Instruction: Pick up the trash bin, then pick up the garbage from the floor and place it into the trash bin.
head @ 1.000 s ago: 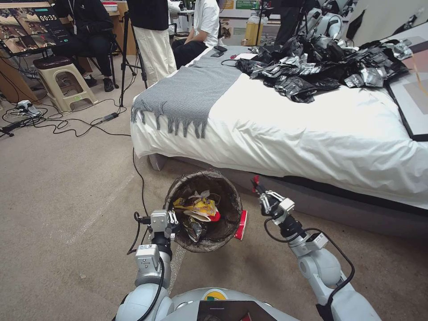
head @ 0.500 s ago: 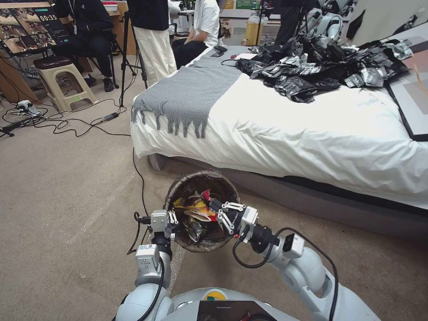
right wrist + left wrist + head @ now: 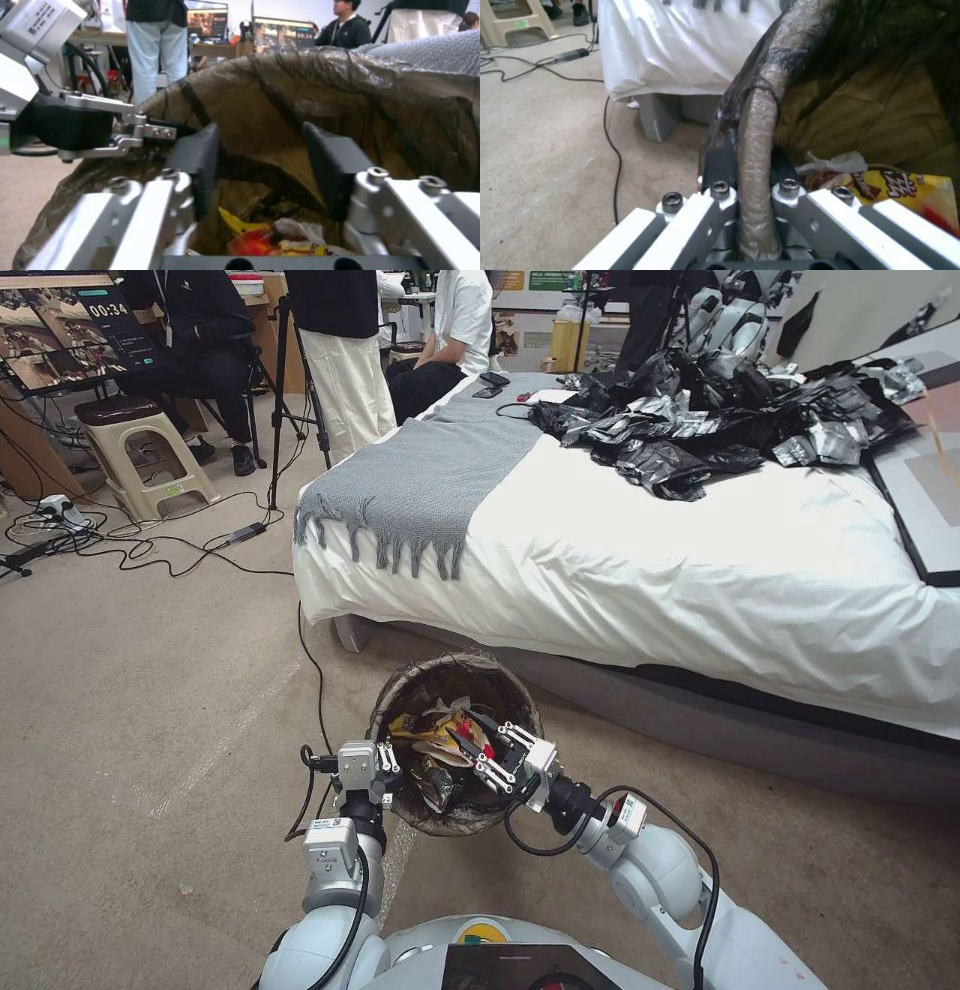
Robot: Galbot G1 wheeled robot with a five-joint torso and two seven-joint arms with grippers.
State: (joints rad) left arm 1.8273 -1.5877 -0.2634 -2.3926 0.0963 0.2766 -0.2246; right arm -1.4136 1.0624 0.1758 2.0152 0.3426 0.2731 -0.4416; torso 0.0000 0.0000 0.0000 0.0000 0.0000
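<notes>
Right gripper (image 3: 487,748) has dropped lower over the bin (image 3: 410,690), jaws now apart and empty, wrapper released among the garbage (image 3: 440,738). Your left gripper (image 3: 388,767) stays clamped on the rim, holding the bin steady by the bed's edge.

Beige carpet floor (image 3: 160,690) carries bed (image 3: 700,560), tan plastic stool (image 3: 140,455), black cables (image 3: 170,545) and power adapter (image 3: 245,533).

On bed: grey fringed throw (image 3: 430,475) across near-left end, fringe hanging over edge; heap of black and silver plastic sheeting (image 3: 720,420) at far side; phones (image 3: 493,383) near far edge; dark-framed flat panel (image 3: 925,495) at right edge.
</notes>
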